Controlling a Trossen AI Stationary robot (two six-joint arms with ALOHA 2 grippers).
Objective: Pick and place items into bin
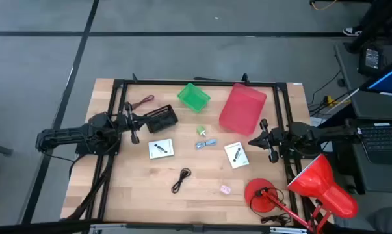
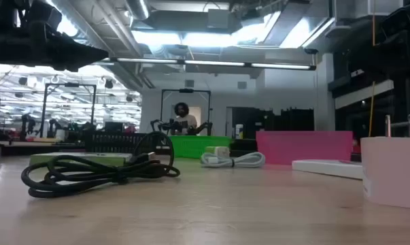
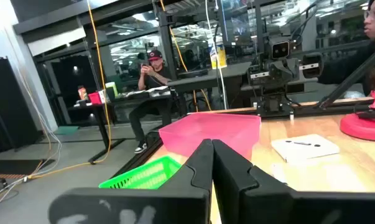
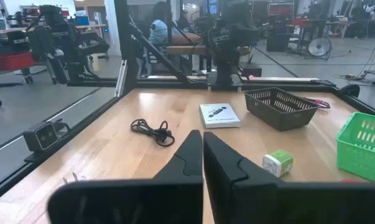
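Evidently no pick is beginning: left hand (image 1: 134, 125) and right hand (image 1: 266, 138) are both resting clenched, empty, at opposite worktop (image 1: 130, 195) edges. White square cards (image 1: 160, 149), coiled black cable (image 1: 181, 179) are lying between them; the next move requires opening, reaching inward.

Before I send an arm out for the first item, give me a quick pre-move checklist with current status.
1. Left gripper empty and parked at the table's left edge: ok, fingers shut, will need opening.
2. Right gripper empty, at the right edge: ok, also shut.
3. Pink bin free to receive items: ok from above; its inside cannot be fully seen.
4. Black cable lying free on bare wood: ok.
5. Two white cards flat, apart from each other: ok.
6. Red desk lamp crowding the right arm's near side: not ok, watch clearance.
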